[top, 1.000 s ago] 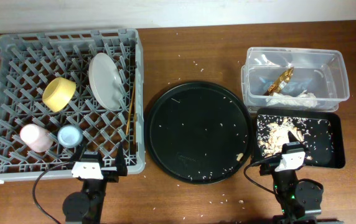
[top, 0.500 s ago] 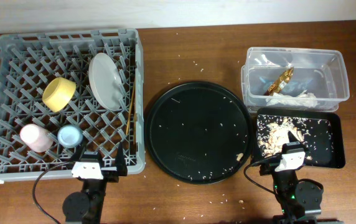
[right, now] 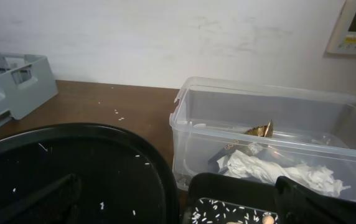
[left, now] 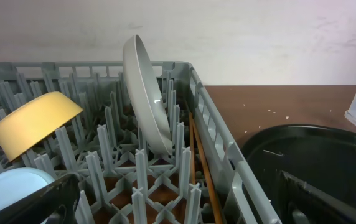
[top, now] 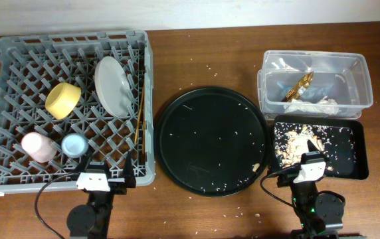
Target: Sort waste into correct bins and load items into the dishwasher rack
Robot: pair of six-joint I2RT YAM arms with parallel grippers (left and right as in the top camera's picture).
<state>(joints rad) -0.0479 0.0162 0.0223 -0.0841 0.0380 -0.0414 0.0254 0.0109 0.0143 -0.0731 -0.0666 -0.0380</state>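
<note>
The grey dishwasher rack (top: pixel 17 50) holds the yellow bowl (top: pixel 63 99), the pale plate (top: pixel 113 86) on edge, the pink cup (top: pixel 37 147), the blue cup (top: pixel 74 145) and the chopsticks (top: pixel 139 126). The clear tub (top: pixel 359 79) holds the brown-gold wrapper (top: pixel 299 86) and white napkin (top: pixel 313 106). The shallow black tray (top: pixel 353 156) holds food scraps (top: pixel 299 143) and rice. My left gripper (left: pixel 178 208) is open and empty over the rack's front right corner. My right gripper (right: pixel 178 199) is open and empty at the near edge of the black tray (right: pixel 228 190).
A large round black tray (top: pixel 211 141) with scattered rice grains lies in the middle. Loose rice grains dot the wooden table (top: pixel 203 60). A white wall runs along the far edge.
</note>
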